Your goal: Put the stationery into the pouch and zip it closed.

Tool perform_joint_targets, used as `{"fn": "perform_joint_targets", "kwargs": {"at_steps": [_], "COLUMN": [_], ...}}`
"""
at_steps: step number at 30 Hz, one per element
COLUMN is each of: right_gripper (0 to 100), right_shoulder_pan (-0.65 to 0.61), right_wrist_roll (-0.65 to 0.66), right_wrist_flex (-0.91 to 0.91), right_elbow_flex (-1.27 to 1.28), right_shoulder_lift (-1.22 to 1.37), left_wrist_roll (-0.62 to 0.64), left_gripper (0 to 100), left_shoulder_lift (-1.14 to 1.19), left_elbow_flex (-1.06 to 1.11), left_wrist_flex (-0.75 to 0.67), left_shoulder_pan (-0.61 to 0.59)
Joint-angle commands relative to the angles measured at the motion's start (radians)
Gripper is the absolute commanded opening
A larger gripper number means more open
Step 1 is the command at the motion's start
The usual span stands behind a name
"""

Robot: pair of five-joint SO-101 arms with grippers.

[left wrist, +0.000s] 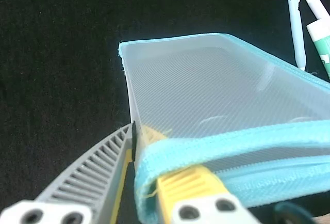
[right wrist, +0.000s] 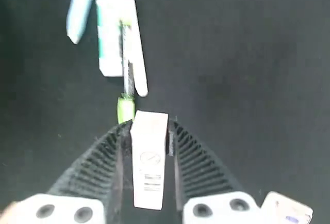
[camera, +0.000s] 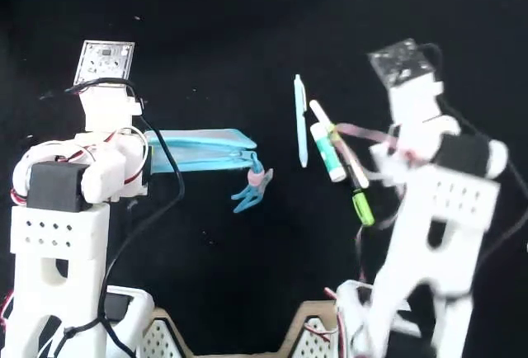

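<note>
The right pincer point(right wrist: 149, 123) is shut tight on a white block point(right wrist: 148, 157), which sits lengthwise between its two fingers. Just past its tips lies a green-ended marker point(right wrist: 125, 109). Beyond that a glue stick point(right wrist: 109, 33) and a white pen point(right wrist: 135, 38) lie touching, and a pale blue pen point(right wrist: 80, 12) is farthest out. The left pincer point(left wrist: 139, 141) is clamped on the zipper edge of the mesh pouch point(left wrist: 206, 90), which stretches away from its tips, its mouth held up above the black table point(camera: 247, 36). The blue zip pull point(camera: 252, 191) is at the pouch's far end.
</note>
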Motion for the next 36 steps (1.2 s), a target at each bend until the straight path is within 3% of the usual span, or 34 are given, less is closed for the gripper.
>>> {"fn": "perform_joint_targets", "kwargs": {"at_steps": [1,9,14,20,27,36], "right_gripper": [1.1,1.1,1.1,1.1,1.1,1.1], "right_shoulder_pan": [-0.196,-0.646,-0.873,-0.947,-1.080,-1.083], "right_wrist_roll": [-0.130,-0.529,-0.586,-0.588,-0.588,-0.588], "right_wrist_flex": [0.002,-0.187,-0.473,-0.784,-0.965,-1.320], "right_elbow_flex": [0.036,0.085,0.269,0.472,0.582,0.868], "right_shoulder_lift": [-0.288,-0.631,-0.736,-0.799,-0.805,-0.805], "left_wrist_roll": [-0.002,-0.002,-0.002,-0.002,-0.002,-0.002], "left_gripper": [3,3,3,3,3,3], "left_shoulder_lift": [0.008,0.009,0.009,0.009,0.009,0.009], "left_elbow_flex": [0.005,0.005,0.024,0.024,0.025,0.025], "left_wrist_flex": [-0.002,0.000,-0.009,-0.009,-0.003,-0.002], "left_shoulder_pan": [0.012,0.012,0.016,0.012,0.012,0.010]}}
